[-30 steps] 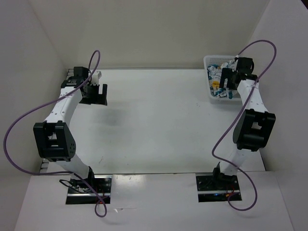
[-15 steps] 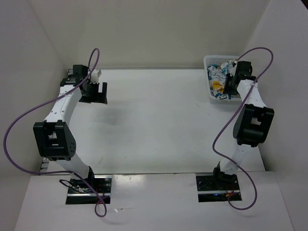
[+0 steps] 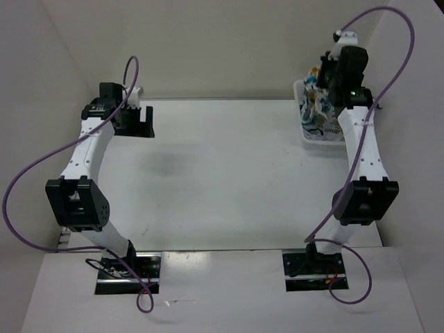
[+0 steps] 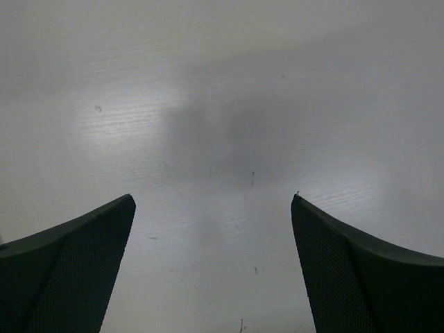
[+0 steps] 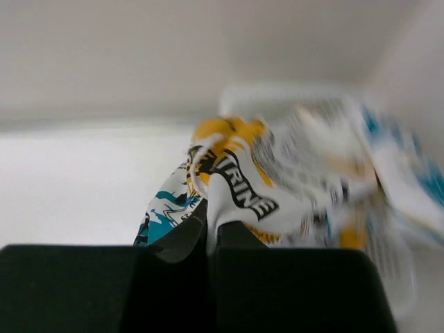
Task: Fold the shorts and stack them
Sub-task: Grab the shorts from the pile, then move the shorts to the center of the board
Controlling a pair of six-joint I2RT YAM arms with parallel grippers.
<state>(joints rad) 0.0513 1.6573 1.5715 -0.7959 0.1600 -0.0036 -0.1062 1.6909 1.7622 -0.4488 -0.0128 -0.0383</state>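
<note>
Cloth hangs from the right gripper (image 3: 323,75): the shorts (image 3: 313,104), bunched into a loose rope. The gripper is high over the white mesh basket (image 3: 303,137) at the far right corner of the table (image 3: 222,173). The long axis of the shorts runs up and down, with the top end caught in the gripper and the lower end trailing into the basket, where more printed fabric lies. They are too crumpled to tell the waistband end from the leg end.

In the right wrist view, the right gripper's fingers (image 5: 173,243) are closed almost together with a fold of the shorts pinched between them. A puff of white, teal and yellow-orange fabric with black lettering stands just beyond the tips. The rest of the cloth spreads off to the right, blurred, and the basket rim behind it is only a pale smear.

The left gripper (image 3: 134,123) is at the far left of the table, well apart from the shorts and the basket. Its wrist view looks straight down on bare tabletop — both dark fingers (image 4: 83,263) are spread wide, with nothing between them but a soft shadow on the surface. It holds nothing.
</note>
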